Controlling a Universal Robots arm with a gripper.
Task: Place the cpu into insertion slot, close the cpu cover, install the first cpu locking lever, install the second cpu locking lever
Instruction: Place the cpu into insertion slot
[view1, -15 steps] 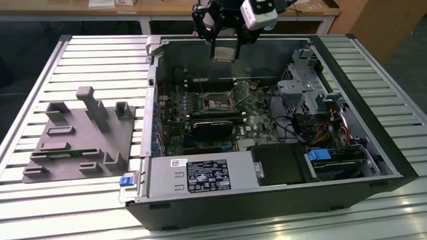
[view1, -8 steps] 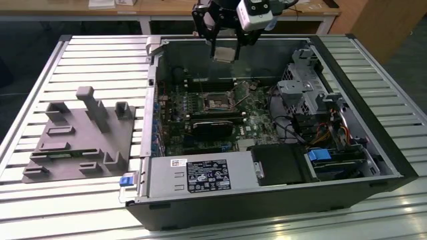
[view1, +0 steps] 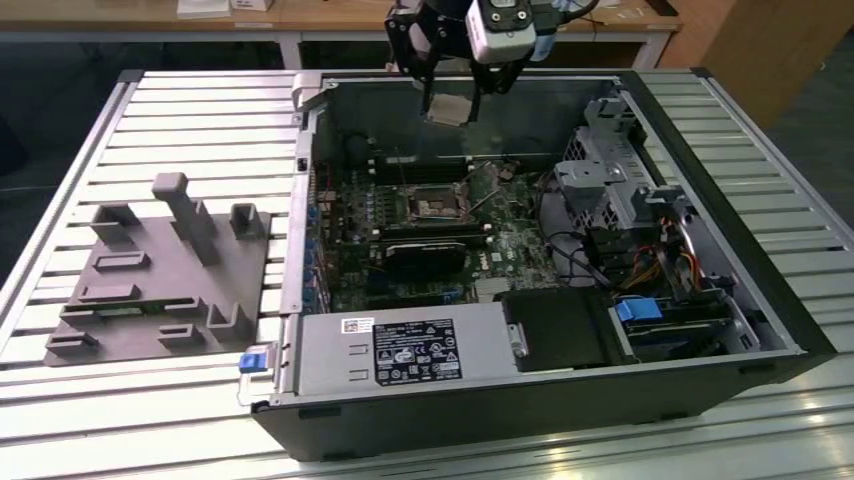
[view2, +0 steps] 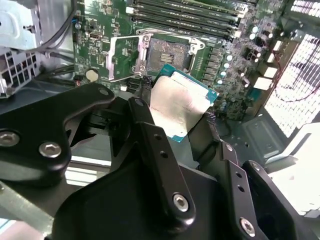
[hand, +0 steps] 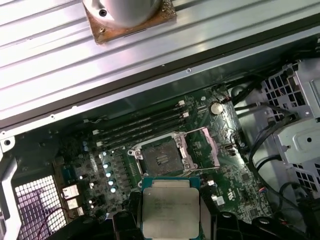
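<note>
Your gripper (view2: 176, 116) clamps the dull silver, teal-edged cpu (view2: 182, 100) in the second wrist view; first wrist view: square insertion slot (hand: 161, 156), shiny cpu cover (hand: 205, 148) open beside.

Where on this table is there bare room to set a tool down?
Bare slats of the ribbed metal table lie around the grey moulded fixture and at the exterior view's right of the open black computer case. Inside the case is crowded with boards and cables; the gripper holds the small silver square cpu above it.
</note>
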